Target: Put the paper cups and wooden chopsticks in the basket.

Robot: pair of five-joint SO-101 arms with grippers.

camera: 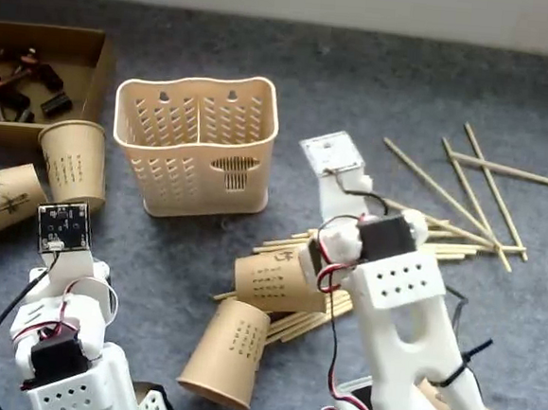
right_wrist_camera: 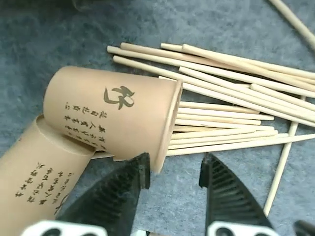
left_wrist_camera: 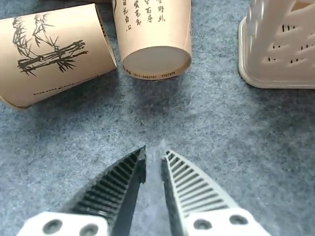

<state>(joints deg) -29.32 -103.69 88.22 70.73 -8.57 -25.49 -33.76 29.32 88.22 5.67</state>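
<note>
Paper cups lie in two pairs on the grey carpet (camera: 455, 77). One cup (right_wrist_camera: 113, 115) rests on its side across a pile of chopsticks (right_wrist_camera: 231, 113). Its open mouth faces along the sticks and its narrow end touches the base of a second cup (right_wrist_camera: 39, 172), which is also on its side. The right gripper (right_wrist_camera: 174, 172) hangs just at the first cup's rim with its jaws partly open and only carpet between them. One finger (right_wrist_camera: 130, 184) overlaps the rim's edge, though whether it touches cannot be told. Seen from above, loose sticks (camera: 475, 183) are scattered beyond the pile on the side away from the basket (camera: 195, 142).

This basket is cream plastic with slotted walls. It stands upright near the far end of the pile, apart from both grippers.

On its other side sits the second pair: a bamboo cup (left_wrist_camera: 51, 51) on its side, and just beside it a lettered cup (left_wrist_camera: 152, 34) with its base turned toward the left wrist camera. The left gripper (left_wrist_camera: 153, 160) hovers over bare carpet near these two. Its fingers are drawn almost together, with a narrow gap at the tips and nothing in it. The basket's corner lies off to one side of it.

Behind the two cups, at the carpet's far corner, a cardboard box (camera: 85, 67) holds dark parts.
</note>
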